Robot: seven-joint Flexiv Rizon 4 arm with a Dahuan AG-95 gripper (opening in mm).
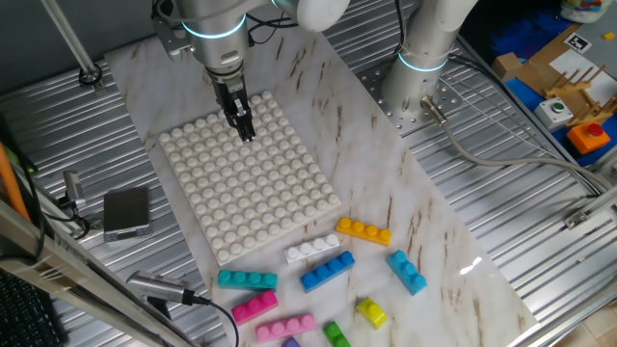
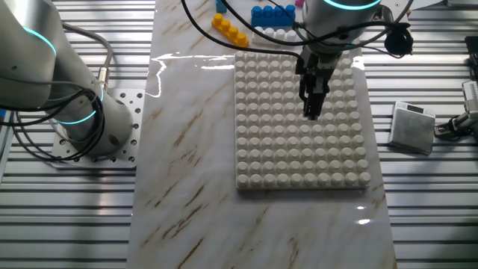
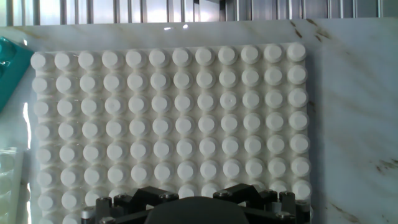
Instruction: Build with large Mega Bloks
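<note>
Down at the bottom of one fixed view, the Mega Bloks [image 1: 328, 273] lie loose on the marble table [image 1: 424, 241]. The gripper [image 1: 246, 130] hangs over the white studded baseplate [image 1: 251, 183], fingers spread apart, holding nothing.

Studded white baseplate [image 1: 253, 185] is bare of bricks; only the gripper [image 1: 245, 126] stands above it, jaws open. Loose bricks are clustered past one edge of the plate: orange [image 1: 363, 230], white [image 1: 311, 250], blue [image 1: 327, 271], teal [image 1: 247, 280]. A grey box [image 1: 126, 211] is set off the marble desk [image 1: 424, 193], beside the plate.
</note>
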